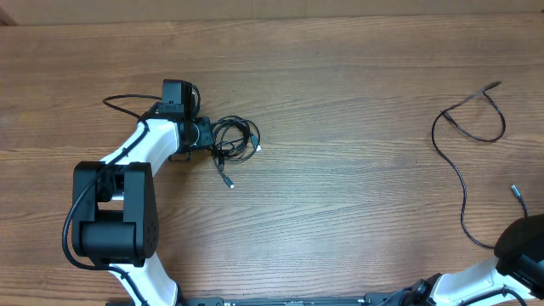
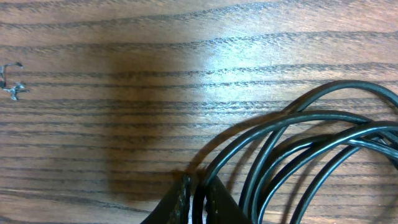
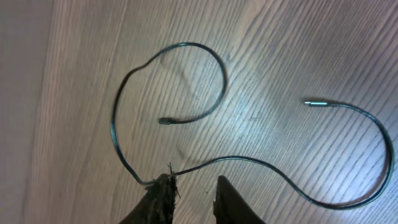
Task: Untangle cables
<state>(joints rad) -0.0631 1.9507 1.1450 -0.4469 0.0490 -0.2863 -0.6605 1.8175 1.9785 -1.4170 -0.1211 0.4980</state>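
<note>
A tangled bundle of thin black cables lies left of the table's middle, with one plug trailing toward the front. My left gripper is at the bundle's left side. In the left wrist view its jaws are shut on one strand, and several loops fan out to the right. A separate cable snakes over the right side of the table. My right gripper hangs open above it. That cable lies well below the fingers; nothing is between the jaws.
The right arm sits at the front right corner. The loose cable's plug ends lie flat on the wood. A small metal scrap lies on the table beyond the left gripper. The left arm's own thick wire loops behind it.
</note>
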